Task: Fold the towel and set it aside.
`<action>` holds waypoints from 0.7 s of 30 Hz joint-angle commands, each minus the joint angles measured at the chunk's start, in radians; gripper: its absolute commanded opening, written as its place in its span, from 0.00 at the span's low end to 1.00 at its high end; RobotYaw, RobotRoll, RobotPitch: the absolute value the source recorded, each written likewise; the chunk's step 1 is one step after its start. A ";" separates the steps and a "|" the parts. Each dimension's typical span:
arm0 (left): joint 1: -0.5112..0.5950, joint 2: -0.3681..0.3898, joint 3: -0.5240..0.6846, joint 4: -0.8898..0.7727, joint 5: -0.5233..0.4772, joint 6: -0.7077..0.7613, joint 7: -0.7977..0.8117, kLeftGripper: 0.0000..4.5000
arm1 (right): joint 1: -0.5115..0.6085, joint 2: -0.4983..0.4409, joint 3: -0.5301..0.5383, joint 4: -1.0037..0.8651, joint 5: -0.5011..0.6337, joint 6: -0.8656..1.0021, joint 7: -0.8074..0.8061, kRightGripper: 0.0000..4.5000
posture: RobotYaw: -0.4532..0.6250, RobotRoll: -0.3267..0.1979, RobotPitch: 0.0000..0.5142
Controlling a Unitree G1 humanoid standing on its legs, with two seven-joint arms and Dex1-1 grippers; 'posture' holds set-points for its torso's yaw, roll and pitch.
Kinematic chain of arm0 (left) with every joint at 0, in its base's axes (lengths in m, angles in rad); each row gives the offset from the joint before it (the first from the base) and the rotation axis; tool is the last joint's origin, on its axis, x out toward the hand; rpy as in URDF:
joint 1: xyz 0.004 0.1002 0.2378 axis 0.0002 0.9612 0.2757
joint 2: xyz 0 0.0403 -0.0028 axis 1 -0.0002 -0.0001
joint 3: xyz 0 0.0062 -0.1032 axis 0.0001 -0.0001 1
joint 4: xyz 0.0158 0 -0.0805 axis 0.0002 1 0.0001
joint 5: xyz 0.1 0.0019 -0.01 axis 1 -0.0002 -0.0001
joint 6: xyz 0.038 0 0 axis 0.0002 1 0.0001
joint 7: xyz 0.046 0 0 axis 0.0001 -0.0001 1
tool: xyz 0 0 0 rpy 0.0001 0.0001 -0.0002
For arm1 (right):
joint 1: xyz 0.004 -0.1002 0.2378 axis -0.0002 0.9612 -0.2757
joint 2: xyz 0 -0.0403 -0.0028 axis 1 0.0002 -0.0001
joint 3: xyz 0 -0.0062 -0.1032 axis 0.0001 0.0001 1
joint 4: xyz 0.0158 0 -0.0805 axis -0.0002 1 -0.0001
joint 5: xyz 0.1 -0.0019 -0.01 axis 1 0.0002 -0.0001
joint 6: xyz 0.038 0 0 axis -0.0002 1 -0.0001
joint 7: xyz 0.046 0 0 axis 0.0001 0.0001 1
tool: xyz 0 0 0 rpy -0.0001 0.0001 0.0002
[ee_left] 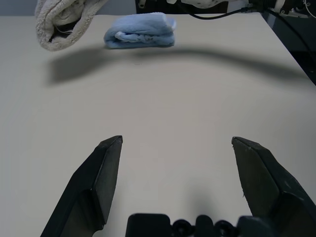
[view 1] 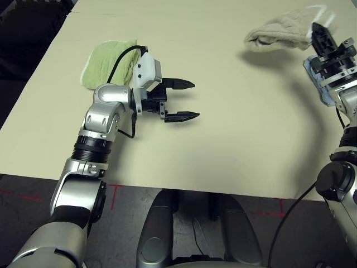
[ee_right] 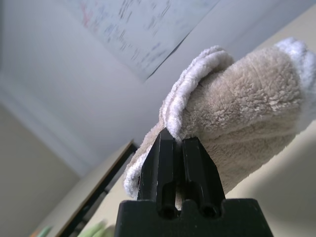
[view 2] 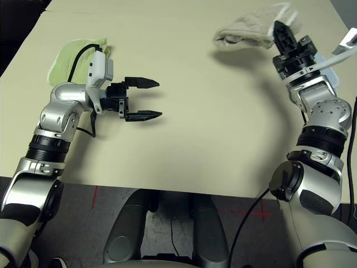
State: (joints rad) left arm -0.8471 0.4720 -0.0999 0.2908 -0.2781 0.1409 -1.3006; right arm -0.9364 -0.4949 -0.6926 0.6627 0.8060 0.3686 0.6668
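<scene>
Left eye view, entries listed from the near edge outward.

Desk (view 1: pixel 223 139): pale cream top, bare across its middle, with a dark floor below the near edge.

Left end effector (view 1: pixel 181 100): on the robot's left, held low over the desk and pointing toward the robot's right. Its two black fingers stand wide apart and nothing lies between them. In the left wrist view the same fingers (ee_left: pixel 94 182) frame an open stretch of desk.

Green towel (view 1: pixel 109 60): light green, folded, lying on the desk just behind the left wrist at the robot's far left.

Light blue towel (ee_left: pixel 140 36): folded into a compact bundle, resting on the desk on the robot's right. In the left eye view a corner of it shows beside and partly behind the right arm.

Right end effector (view 2: pixel 283 32): on the robot's far right, raised and angled upward. Its fingers are pressed together, pinching an edge of the towel (view 1: pixel 279 33).

Towel, beige terry cloth with white edging: folded into a thick bundle, hanging from the right end effector above the far right part of the desk, clear of the surface, with a curved shadow on the desk beneath it. The right wrist view shows the white-edged fold (ee_right: pixel 190 94) caught at the fingertips.
</scene>
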 commanded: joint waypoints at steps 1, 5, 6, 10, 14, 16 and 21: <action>0.024 -0.003 -0.010 -0.022 -0.013 0.011 -0.001 1.00 | -0.007 -0.018 -0.037 0.046 -0.017 -0.131 -0.038 0.00 | 0.42 0.62 0.67; 0.026 0.000 -0.008 -0.026 -0.015 0.015 0.000 1.00 | -0.001 -0.029 -0.054 0.076 -0.016 -0.209 -0.065 0.00 | 0.42 0.62 0.67; 0.026 0.001 -0.007 -0.026 -0.015 0.015 0.001 1.00 | 0.000 -0.032 -0.055 0.081 -0.018 -0.226 -0.068 0.00 | 0.42 0.62 0.67; 0.028 0.006 -0.007 -0.030 -0.016 0.017 0.000 1.00 | -0.006 -0.064 -0.068 0.130 -0.023 -0.293 -0.089 0.00 | 0.42 0.62 0.66; 0.027 0.008 -0.008 -0.030 -0.017 0.018 -0.002 1.00 | 0.001 -0.094 -0.066 0.167 -0.026 -0.323 -0.091 0.00 | 0.42 0.62 0.67; 0.026 0.008 -0.008 -0.029 -0.017 0.017 -0.002 1.00 | 0.006 -0.107 -0.071 0.185 -0.026 -0.340 -0.092 0.00 | 0.42 0.62 0.66; 0.027 0.007 -0.010 -0.027 -0.017 0.016 -0.003 1.00 | 0.020 -0.132 -0.073 0.227 -0.041 -0.369 -0.100 0.00 | 0.41 0.62 0.66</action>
State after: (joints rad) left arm -0.8381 0.4766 -0.0990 0.2847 -0.2849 0.1546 -1.2933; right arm -0.9352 -0.6013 -0.7532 0.8718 0.7709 0.0214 0.5735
